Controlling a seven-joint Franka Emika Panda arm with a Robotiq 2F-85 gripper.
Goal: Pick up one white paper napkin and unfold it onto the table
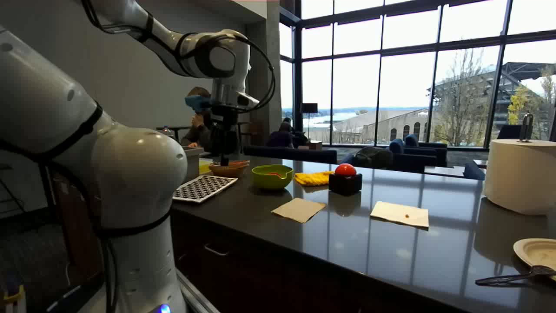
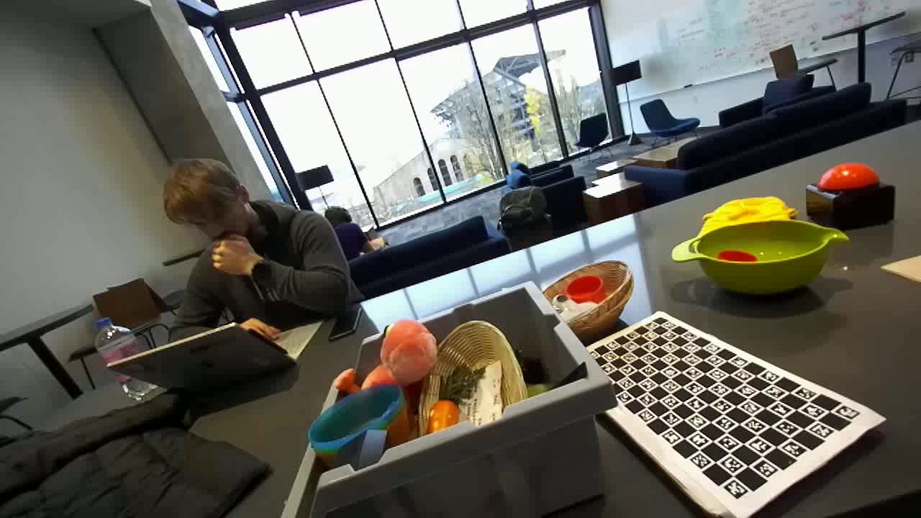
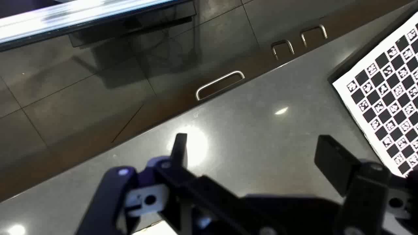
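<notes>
In an exterior view the white paper napkin (image 1: 397,213), cream-white with a small brown spot, lies on the dark glossy table (image 1: 334,243). A neat flat tan napkin (image 1: 299,209) lies to its left. A pale sheet's edge (image 2: 905,268) shows at the right border of an exterior view. In the wrist view a white paper corner (image 3: 158,229) shows at the bottom; I cannot tell which sheet it is. My gripper (image 3: 253,143) is open and empty above the table. In an exterior view my gripper (image 1: 224,160) points down, well left of both napkins.
A checkered board (image 1: 206,188), wicker basket (image 2: 590,298), green bowl (image 1: 271,177), yellow cloth (image 1: 312,178) and red button on a black box (image 1: 345,182) stand along the table. A paper roll (image 1: 519,174), plate (image 1: 538,250) and black utensil (image 1: 506,278) are at the right. A grey bin (image 2: 475,446) holds toys.
</notes>
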